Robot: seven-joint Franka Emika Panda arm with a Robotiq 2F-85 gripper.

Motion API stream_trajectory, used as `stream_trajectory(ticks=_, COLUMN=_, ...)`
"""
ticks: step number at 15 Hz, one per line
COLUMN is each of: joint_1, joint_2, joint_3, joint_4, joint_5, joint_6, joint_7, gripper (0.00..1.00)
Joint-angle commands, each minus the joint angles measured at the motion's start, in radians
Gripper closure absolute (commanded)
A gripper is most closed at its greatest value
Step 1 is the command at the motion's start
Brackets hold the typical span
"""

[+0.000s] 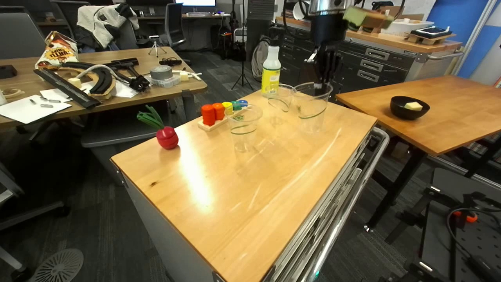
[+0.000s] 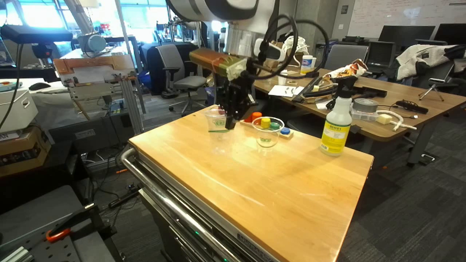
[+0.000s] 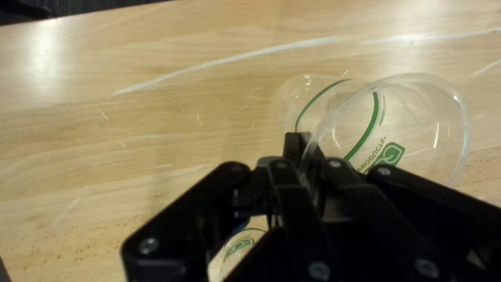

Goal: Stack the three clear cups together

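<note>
Three clear cups are apart, two of them on the wooden cart top (image 1: 235, 203). My gripper (image 1: 319, 84) points down at the rim of one clear cup (image 1: 311, 117). In the wrist view this cup's rim (image 3: 407, 117) passes between the close-set fingers (image 3: 299, 143), which are shut on it. Its base is lifted. A second cup (image 1: 278, 105) stands beside the blue block; it also shows in an exterior view (image 2: 267, 136) and partly in the wrist view (image 3: 238, 248). The third cup (image 1: 243, 131) is nearest the onion; in an exterior view the gripper (image 2: 230, 126) and held cup overlap it.
A yellow-green bottle (image 1: 271, 74) stands near the back corner, and also in an exterior view (image 2: 335, 127). A toy block rack (image 1: 213, 124) and a red toy onion (image 1: 167, 138) sit along one edge. A metal handle (image 1: 352, 219) runs along the cart's side. A black bowl (image 1: 409, 113) is on another table.
</note>
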Motion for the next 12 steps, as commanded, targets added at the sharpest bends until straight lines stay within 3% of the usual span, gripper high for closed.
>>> stream_trajectory(ticks=1, joint_1=-0.009, joint_2=-0.123, joint_3=-0.018, joint_4=0.055, joint_5=0.013, joint_6=-0.161, joint_7=-0.005, gripper=0.99)
stream_trajectory(ticks=6, joint_1=-0.021, joint_2=-0.09, joint_3=-0.044, joint_4=0.209, joint_5=0.103, joint_6=-0.132, joint_7=-0.006, gripper=0.99)
stream_trajectory(ticks=12, joint_1=-0.026, joint_2=0.083, joint_3=-0.042, joint_4=0.326, joint_5=0.147, joint_6=-0.057, joint_7=0.017, gripper=0.99)
